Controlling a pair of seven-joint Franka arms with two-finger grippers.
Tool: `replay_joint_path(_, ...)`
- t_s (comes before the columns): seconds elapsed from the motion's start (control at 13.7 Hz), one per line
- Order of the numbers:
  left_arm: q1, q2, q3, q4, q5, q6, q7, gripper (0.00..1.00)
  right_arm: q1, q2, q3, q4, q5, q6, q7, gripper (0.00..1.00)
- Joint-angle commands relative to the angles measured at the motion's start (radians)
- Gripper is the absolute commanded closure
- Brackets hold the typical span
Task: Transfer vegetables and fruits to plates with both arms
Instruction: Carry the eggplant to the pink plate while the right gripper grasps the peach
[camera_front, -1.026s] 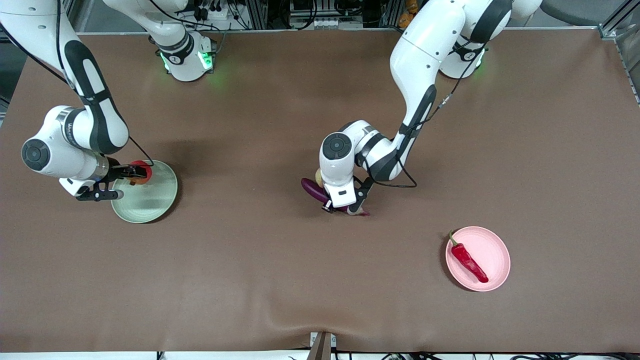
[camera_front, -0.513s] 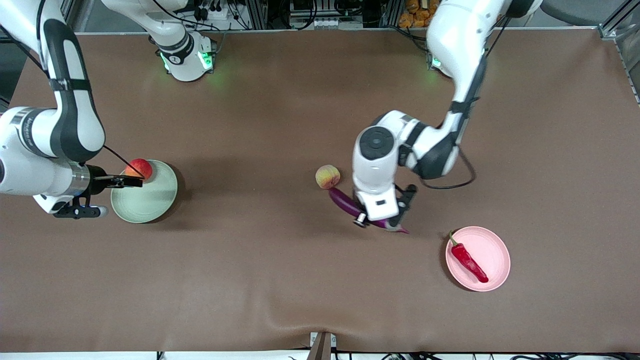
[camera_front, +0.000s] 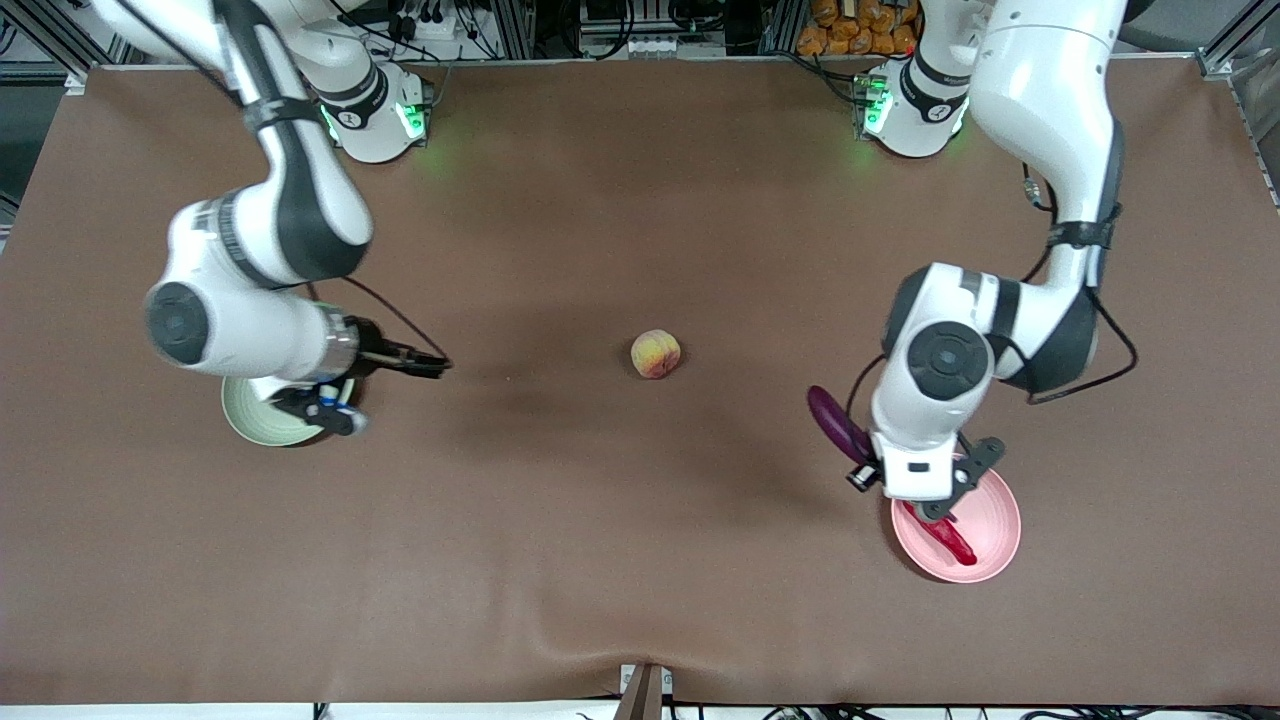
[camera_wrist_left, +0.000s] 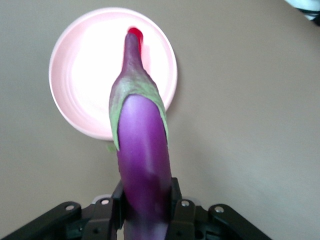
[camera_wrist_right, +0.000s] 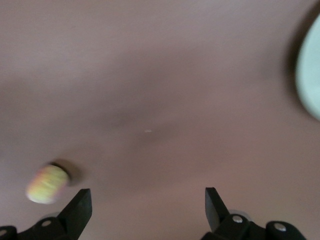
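Note:
My left gripper (camera_front: 915, 492) is shut on the long purple eggplant (camera_front: 836, 422) and holds it in the air over the edge of the pink plate (camera_front: 998, 520). In the left wrist view the eggplant (camera_wrist_left: 142, 150) sits between the jaws of my left gripper (camera_wrist_left: 145, 202), its green-capped stem end over the plate (camera_wrist_left: 85, 75). The red chili (camera_front: 955, 545) lies on that plate, partly hidden. My right gripper (camera_front: 425, 366) is open and empty over the table between the green plate (camera_front: 250, 420) and the peach (camera_front: 655, 354). The apple-like fruit is hidden.
The right wrist view shows my open right gripper (camera_wrist_right: 147, 205) over bare brown mat, the peach (camera_wrist_right: 46, 184) off to one side and the green plate's rim (camera_wrist_right: 311, 75) at the picture's edge. Both arm bases stand along the table's edge farthest from the front camera.
My left arm has carried the eggplant from beside the peach to the pink plate. My right gripper has left the red fruit on the green plate and swung toward the peach.

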Motion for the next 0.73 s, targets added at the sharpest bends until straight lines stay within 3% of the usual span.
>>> replay_joint_path(0.0, 0.068, 0.024, -0.008, -0.001, 0.022, -0.001, 0.212, 1.00, 0.169, 0.072, -0.015, 0.014, 0.045, 0.152, 0.252, 0.00)
replay_joint_path(0.15, 0.104, 0.061, -0.008, 0.000, 0.075, 0.008, 0.327, 1.00, 0.272, 0.156, -0.015, 0.067, 0.053, 0.254, 0.434, 0.00)
replay_joint_path(0.37, 0.168, 0.122, -0.009, 0.000, 0.120, 0.065, 0.379, 1.00, 0.355, 0.293, -0.015, 0.213, 0.046, 0.257, 0.740, 0.00)
replay_joint_path(0.51, 0.208, 0.134, -0.015, 0.003, 0.099, 0.108, 0.370, 1.00, 0.396, 0.336, -0.015, 0.225, 0.042, 0.273, 0.831, 0.00)
replay_joint_path(0.66, 0.225, 0.139, -0.014, 0.003, -0.003, 0.151, 0.366, 1.00, 0.407, 0.354, -0.015, 0.224, 0.045, 0.352, 0.862, 0.00)
